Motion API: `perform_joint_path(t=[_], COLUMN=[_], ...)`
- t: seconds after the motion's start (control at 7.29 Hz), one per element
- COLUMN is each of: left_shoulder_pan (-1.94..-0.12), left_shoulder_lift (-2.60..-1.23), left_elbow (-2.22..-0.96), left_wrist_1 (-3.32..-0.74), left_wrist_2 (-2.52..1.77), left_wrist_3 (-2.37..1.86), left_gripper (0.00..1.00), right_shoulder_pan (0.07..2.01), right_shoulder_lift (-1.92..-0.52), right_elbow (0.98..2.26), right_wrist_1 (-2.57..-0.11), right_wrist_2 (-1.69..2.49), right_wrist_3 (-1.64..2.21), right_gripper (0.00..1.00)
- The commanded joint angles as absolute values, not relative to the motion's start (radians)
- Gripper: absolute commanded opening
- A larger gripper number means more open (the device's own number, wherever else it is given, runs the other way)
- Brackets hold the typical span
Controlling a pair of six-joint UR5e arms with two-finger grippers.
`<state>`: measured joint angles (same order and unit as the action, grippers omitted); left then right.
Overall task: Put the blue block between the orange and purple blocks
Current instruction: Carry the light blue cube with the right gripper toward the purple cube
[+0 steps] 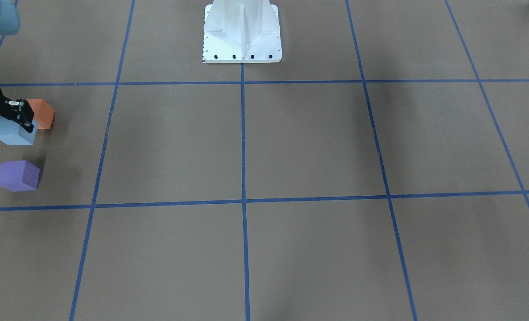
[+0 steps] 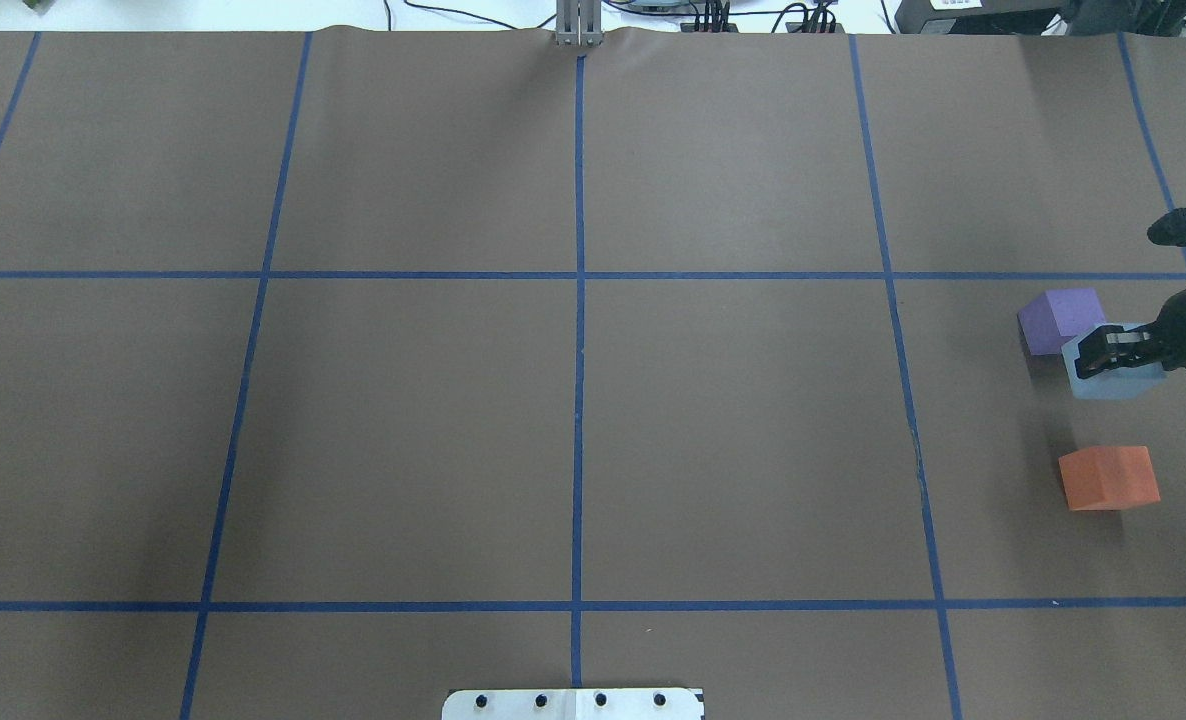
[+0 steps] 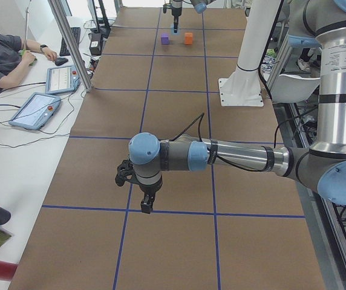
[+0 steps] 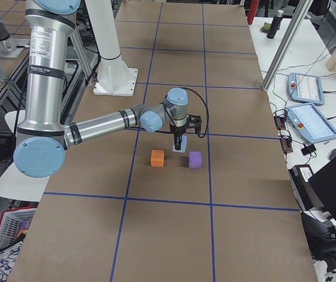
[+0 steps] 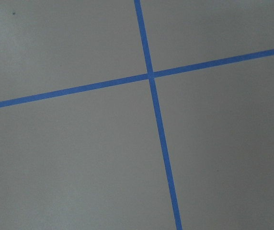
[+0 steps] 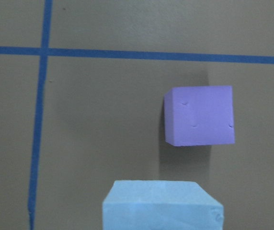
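My right gripper (image 2: 1105, 352) is shut on the light blue block (image 2: 1118, 380) and holds it a little above the table. In the overhead view the block hangs between the purple block (image 2: 1061, 317) and the orange block (image 2: 1108, 477). The front view shows the blue block (image 1: 14, 133) in the gripper (image 1: 24, 119), with the orange block (image 1: 41, 113) behind it and the purple block (image 1: 18, 175) in front. The right wrist view shows the blue block (image 6: 162, 205) and the purple block (image 6: 199, 115). My left gripper (image 3: 146, 202) shows only in the exterior left view; it is empty, but I cannot tell whether it is open or closed.
The brown table (image 2: 573, 430) carries a grid of blue tape lines. The robot's white base (image 1: 242, 33) stands at the middle of the robot's side. Operator tablets (image 4: 312, 120) lie beyond the table's far edge.
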<state>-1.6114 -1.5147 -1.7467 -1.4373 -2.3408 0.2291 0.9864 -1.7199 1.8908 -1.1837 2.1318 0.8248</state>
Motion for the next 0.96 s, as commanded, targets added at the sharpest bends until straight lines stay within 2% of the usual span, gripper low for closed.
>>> perform_joint_path(t=[0.0,0.41,0.55,0.82], left_shoulder_pan=[-1.611,-1.611,-1.611,-1.611], left_shoulder_lift=[-1.513,-1.513,-1.513,-1.513], left_elbow=[-1.755,-1.756,-1.756,-1.756], left_wrist_1=[-1.437,-1.437,-1.437,-1.437], left_wrist_2=[-2.341,-2.341,-2.339,-2.341], left_wrist_3=[0.224,0.224,0.224,0.224], left_gripper=[1.0,1.0,1.0,1.0], right_shoulder_pan=[0.947,0.881,0.871,0.871], right_shoulder_lift=[-1.733,-1.732,-1.735,-1.735], right_elbow=[1.792,1.763,1.763,1.766], right_wrist_1=[-0.996,-0.994,-0.994,-0.994], right_wrist_2=[2.117,2.036,2.036,2.037], right_wrist_3=[0.939,0.922,0.913,0.882], right_gripper=[0.0,0.0,0.05,1.0])
